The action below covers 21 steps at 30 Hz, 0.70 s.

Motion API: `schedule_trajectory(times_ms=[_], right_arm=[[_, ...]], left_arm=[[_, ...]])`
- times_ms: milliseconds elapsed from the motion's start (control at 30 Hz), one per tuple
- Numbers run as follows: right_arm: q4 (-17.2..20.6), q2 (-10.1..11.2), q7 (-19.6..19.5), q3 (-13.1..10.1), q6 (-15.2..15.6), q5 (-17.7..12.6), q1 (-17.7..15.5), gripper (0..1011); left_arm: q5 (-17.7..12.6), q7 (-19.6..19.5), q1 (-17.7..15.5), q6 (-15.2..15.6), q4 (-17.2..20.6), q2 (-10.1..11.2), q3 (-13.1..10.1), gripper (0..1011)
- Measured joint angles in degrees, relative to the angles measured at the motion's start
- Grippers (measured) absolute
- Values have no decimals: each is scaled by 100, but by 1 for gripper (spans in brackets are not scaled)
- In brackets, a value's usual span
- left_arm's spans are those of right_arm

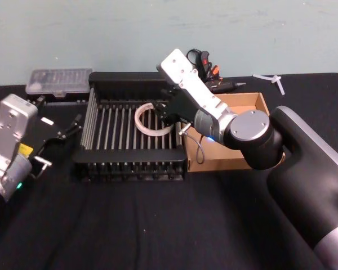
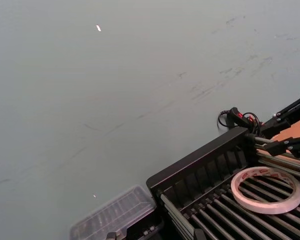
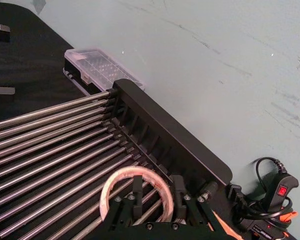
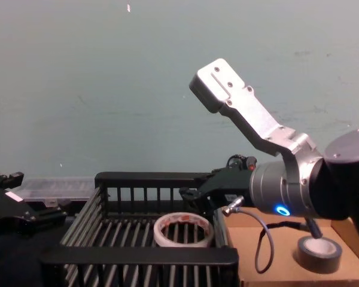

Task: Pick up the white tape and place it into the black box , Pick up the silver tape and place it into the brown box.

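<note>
Spread apart, the jaws of the right gripper point(image 1: 168, 115) hang just over the white tape point(image 1: 152, 119), its two fingers point(image 3: 137, 192) straddling the near arc of the roll without visibly touching it. That roll lies flat on the barred floor of the black box point(image 1: 129, 166), toward the crate's 3 o'clock side. At the table's 9 o'clock edge the left gripper point(image 1: 73, 128) is parked with its jaws parted, holding nothing. At 3 o'clock of the crate, touching its wall, sits the brown box point(image 1: 259, 102); the silver tape point(image 4: 319, 253) rests on its floor. Farther back, at 11 o'clock, a clear plastic case point(image 1: 58, 81) lies by the crate's rear rim.
</note>
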<state>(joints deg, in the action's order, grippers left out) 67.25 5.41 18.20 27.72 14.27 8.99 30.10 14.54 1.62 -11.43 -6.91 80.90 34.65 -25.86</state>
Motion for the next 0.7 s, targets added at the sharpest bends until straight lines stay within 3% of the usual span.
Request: schedule_trajectory(times_ms=[200, 700], right_arm=[[4, 3, 2, 0, 4, -3, -3, 552], [33, 12, 28, -4, 8, -15, -11, 976]], left_arm=[[0, 0, 0, 0, 0, 0, 0, 1001], [0, 0, 0, 0, 0, 0, 0, 1001]])
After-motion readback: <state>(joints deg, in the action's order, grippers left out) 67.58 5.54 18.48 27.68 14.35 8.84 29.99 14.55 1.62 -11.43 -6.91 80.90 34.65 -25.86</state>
